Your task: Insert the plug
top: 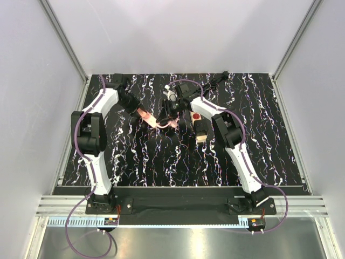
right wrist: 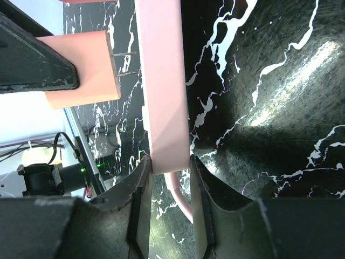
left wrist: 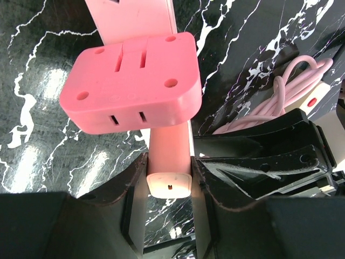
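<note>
My left gripper (left wrist: 168, 181) is clamped on the pink plug (left wrist: 168, 154); its prongs (right wrist: 125, 54) reach the pink power strip (right wrist: 161, 86), partly exposed; my right gripper (right wrist: 168, 167) pinches that strip's end above the marbled table (right wrist: 269, 108).

coiled cable (left wrist: 280, 94) (pink) lies aside, near table (top: 161, 167) — open

A black bench top (top: 269, 135) veined with white marbling filled the enclosure. Right of its centre lay a white box with a round red button (top: 197, 115), with a tan block (top: 201, 136) just beside it on the near side. Black cables (top: 218, 80) bunched at the far edge.
</note>
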You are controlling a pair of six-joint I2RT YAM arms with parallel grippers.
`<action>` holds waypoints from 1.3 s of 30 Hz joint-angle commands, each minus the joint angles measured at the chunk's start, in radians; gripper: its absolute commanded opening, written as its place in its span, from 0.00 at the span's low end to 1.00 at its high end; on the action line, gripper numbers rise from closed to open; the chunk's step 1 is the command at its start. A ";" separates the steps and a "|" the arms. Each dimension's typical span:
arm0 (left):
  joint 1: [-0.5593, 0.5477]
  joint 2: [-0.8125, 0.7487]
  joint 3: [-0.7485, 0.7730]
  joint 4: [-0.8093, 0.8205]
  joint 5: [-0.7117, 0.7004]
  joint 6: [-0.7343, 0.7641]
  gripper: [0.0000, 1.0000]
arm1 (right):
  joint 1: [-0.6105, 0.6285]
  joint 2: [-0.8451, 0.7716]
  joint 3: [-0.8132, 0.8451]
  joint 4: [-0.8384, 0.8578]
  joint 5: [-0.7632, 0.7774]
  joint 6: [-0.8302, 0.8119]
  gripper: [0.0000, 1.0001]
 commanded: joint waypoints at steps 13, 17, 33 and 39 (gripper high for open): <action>0.005 -0.012 -0.049 0.091 0.019 -0.041 0.00 | -0.006 0.044 -0.020 -0.060 0.016 0.003 0.00; 0.002 -0.004 -0.054 0.111 0.036 -0.044 0.00 | -0.006 0.049 -0.017 -0.060 0.013 0.006 0.00; 0.000 0.037 -0.026 0.105 0.114 0.037 0.00 | -0.008 0.052 -0.020 -0.060 0.010 0.000 0.00; 0.008 0.051 -0.010 0.091 0.097 0.046 0.00 | -0.008 0.055 -0.019 -0.057 -0.002 -0.009 0.00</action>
